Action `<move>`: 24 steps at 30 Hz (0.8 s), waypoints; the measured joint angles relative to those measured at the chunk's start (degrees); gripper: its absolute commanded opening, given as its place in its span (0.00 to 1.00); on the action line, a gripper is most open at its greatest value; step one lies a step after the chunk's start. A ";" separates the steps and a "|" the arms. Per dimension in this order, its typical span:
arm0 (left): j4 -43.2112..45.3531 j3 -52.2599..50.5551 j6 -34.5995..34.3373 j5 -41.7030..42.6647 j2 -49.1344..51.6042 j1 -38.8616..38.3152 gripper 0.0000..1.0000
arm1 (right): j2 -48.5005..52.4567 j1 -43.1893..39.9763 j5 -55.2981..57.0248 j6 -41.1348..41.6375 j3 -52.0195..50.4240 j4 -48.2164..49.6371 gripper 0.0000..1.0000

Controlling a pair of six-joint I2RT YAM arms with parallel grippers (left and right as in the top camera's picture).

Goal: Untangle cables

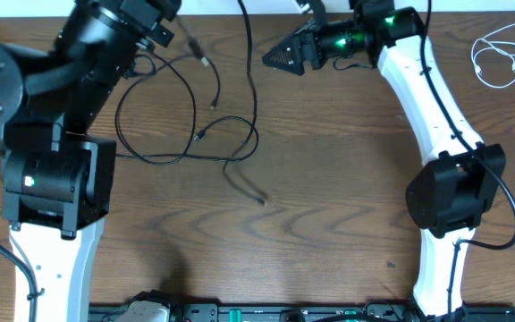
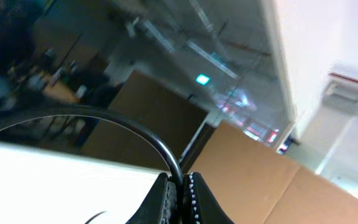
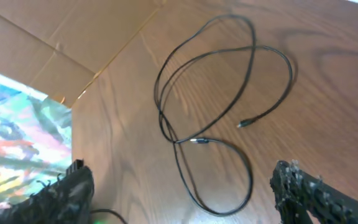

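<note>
The brown wooden table [image 1: 329, 224] carries loose black cables [image 1: 190, 134] toward ten o'clock and a white cable [image 1: 501, 55] coiled at two. The left gripper [image 2: 180, 190] pinches one black strand; the right gripper [image 1: 277, 56] gapes empty. Light, limp cords; I would grasp near a plug.

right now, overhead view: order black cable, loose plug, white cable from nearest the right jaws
1. black cable, just left of the right jaws
2. loose plug, mid-table
3. white cable, far right corner
</note>
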 measured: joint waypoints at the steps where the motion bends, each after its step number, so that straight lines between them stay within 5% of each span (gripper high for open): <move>1: -1.31 0.00 0.20 -0.02 0.15 0.00 0.07 | -0.20 -0.55 -0.02 -0.02 0.00 -0.13 0.91; 9: 0.22 0.00 0.24 -0.24 2.99 0.00 0.07 | -5.35 -5.62 -7.80 -8.17 0.00 -5.35 0.98; 24: -1.20 0.00 0.15 -1.29 3.23 -0.02 0.07 | -9.86 1.29 -25.46 -18.73 0.02 -1.77 0.97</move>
